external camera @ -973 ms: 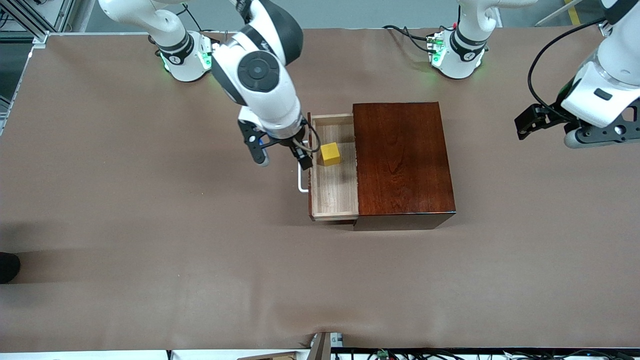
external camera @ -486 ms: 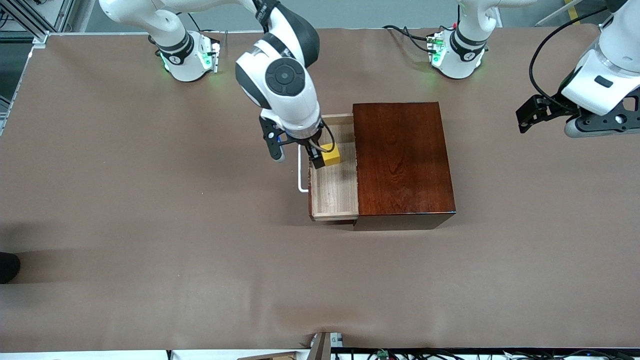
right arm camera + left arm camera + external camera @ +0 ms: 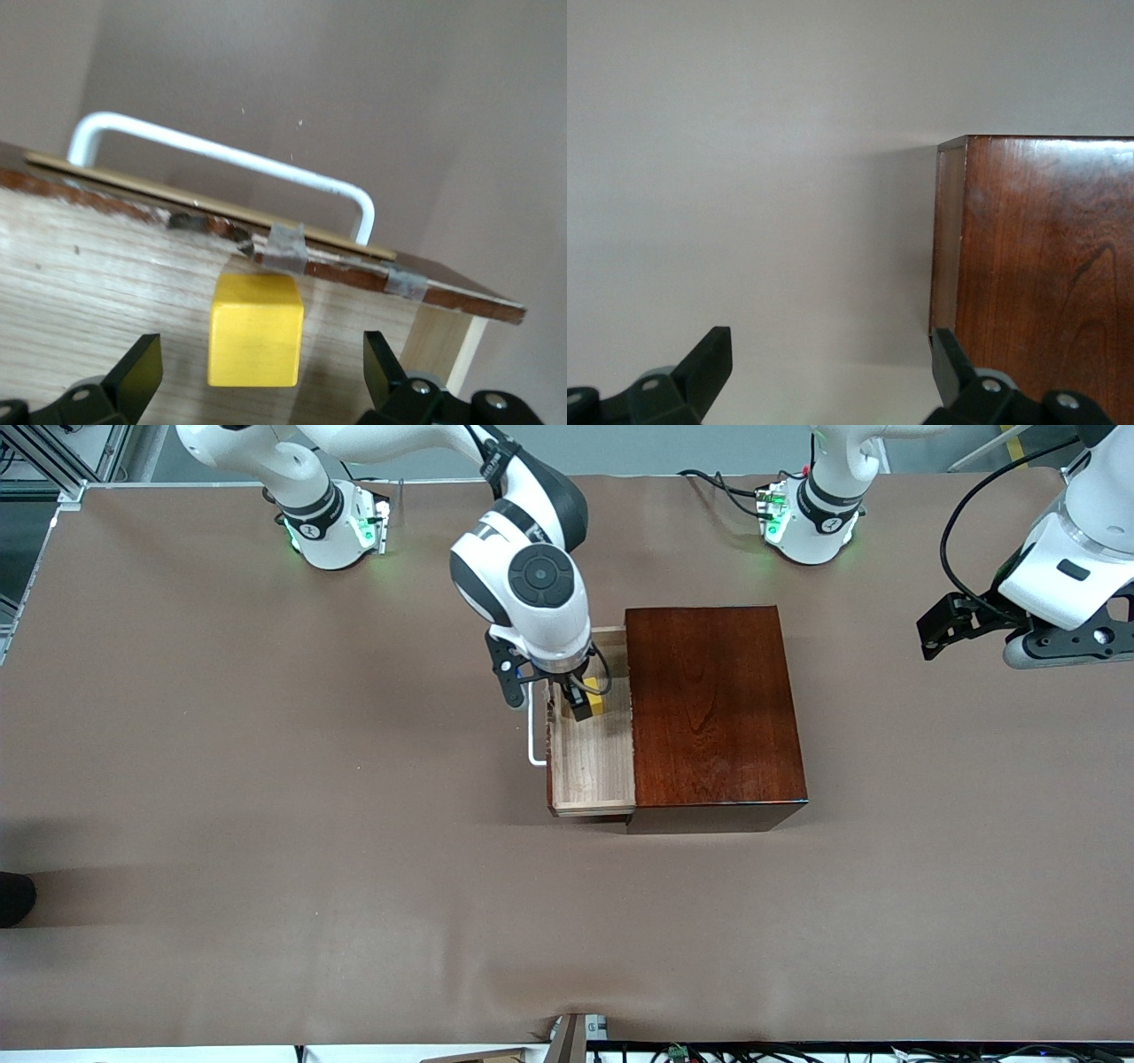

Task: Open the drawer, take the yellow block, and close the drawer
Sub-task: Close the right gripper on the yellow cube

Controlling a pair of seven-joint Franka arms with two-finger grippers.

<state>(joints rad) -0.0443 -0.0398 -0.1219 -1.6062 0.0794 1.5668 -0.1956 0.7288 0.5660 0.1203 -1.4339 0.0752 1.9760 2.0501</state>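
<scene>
Yellow block (image 3: 255,329) sits on the pale wood floor of the pulled-out drawer (image 3: 592,766), near the drawer's front panel – in the right wrist view it lies between the two black fingertips (image 3: 133,372), lower centre of the frame, jaws spread wide on either side and not touching it. In the front view the block (image 3: 597,701) is mostly covered by the right gripper (image 3: 580,700), only a yellow sliver showing just above frame centre. Right gripper is over the drawer's end farther from the front camera, pointing down into the tray. White U-shaped handle (image 3: 230,164) is fixed to the outside of the front panel – upper half of the right wrist view; in the front view it shows as a white bar (image 3: 532,735) beside the tray, toward the right arm's end of the table. Drawer sticks out of the dark reddish-brown wooden box (image 3: 713,707), centre of the front view, on the brown table (image 3: 266,824).

Left gripper (image 3: 961,624) waits in the air at the right edge of the front view, over the table at the left arm's end, well apart from the box; its jaws stand apart, with the box corner (image 3: 1045,266) at the right side of the left wrist view.
</scene>
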